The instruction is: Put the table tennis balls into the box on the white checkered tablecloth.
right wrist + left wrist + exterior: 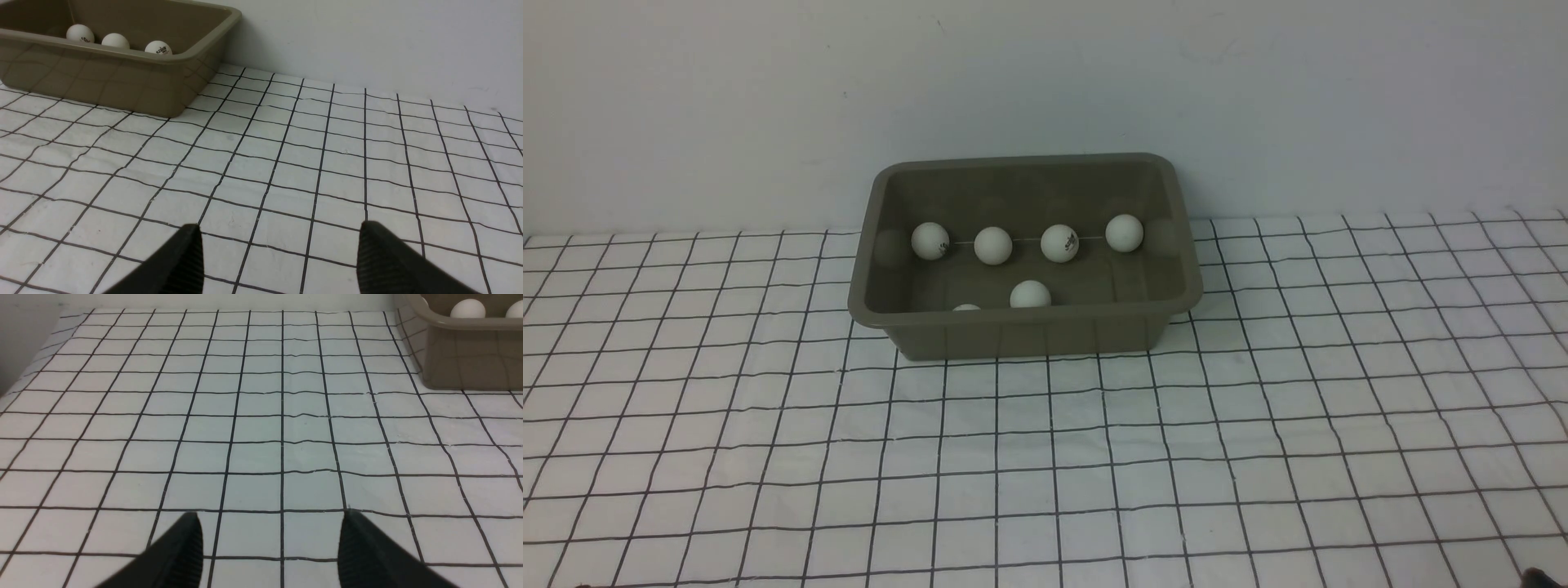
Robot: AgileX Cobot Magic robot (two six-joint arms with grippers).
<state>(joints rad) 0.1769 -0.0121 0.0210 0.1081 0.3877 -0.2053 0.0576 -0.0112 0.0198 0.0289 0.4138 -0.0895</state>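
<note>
Ahead of both sets of jaws, toward the far wall, the box (1025, 327) is found standing on the white checkered tablecloth (1045, 457). Six table tennis balls (993, 245) are counted inside it in the front view: four are lined along the far side of the floor, and two lie nearer the front wall, one of them largely hidden behind the rim. Dark printed marks are seen on at least two of the balls in the far row. No ball is seen on the cloth outside the box in any view.

The left gripper (271, 539) is seen in its wrist view with jaws spread wide apart and nothing between them. Only bare cloth is seen between and ahead of its fingertips (186, 543). The box (470, 347) is observed well beyond the jaws and off to one side, with two balls (468, 309) showing above its rim.

The right gripper (278, 253) is likewise recorded with jaws parted wide and nothing held. Its fingertips (380, 257) are seen over bare cloth (310, 163). The box (122, 81) is noted well beyond these jaws and off to the opposite side, with three balls (115, 41) visible over its near wall.

Slight wrinkling of the cloth is noted.
</note>
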